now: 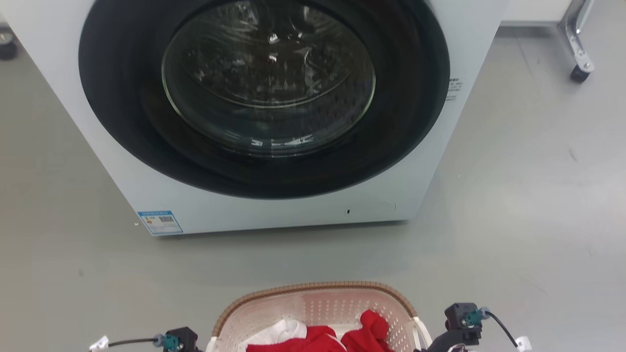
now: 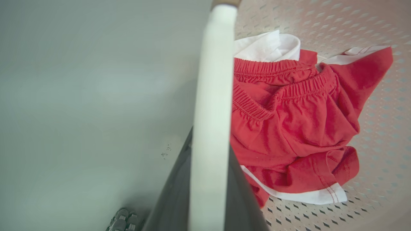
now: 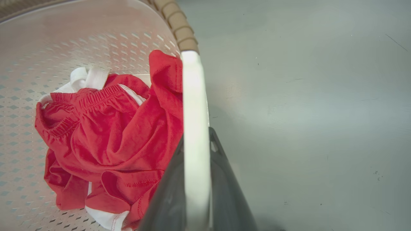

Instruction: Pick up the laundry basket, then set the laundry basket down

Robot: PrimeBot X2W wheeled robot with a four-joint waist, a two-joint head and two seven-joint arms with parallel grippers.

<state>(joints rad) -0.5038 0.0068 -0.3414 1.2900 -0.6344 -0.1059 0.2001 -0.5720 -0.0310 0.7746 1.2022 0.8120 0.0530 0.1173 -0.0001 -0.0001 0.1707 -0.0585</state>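
The laundry basket (image 1: 313, 296), cream-pink and perforated with a brown woven rim, sits at the bottom centre of the head view and holds red and white clothes (image 1: 323, 337). In the left wrist view, my left gripper (image 2: 209, 144) is shut on the basket's white left handle (image 2: 213, 80), one dark finger on each side of it. In the right wrist view, my right gripper (image 3: 196, 138) is shut the same way on the white right handle (image 3: 192, 96). Both wrists flank the basket in the head view. Whether the basket touches the floor I cannot tell.
A white front-loading washing machine (image 1: 274, 205) with a shut dark glass door (image 1: 266, 78) stands just beyond the basket. Grey floor (image 1: 513, 220) lies between them and to both sides. A metal leg on a caster (image 1: 581, 68) stands at the far right.
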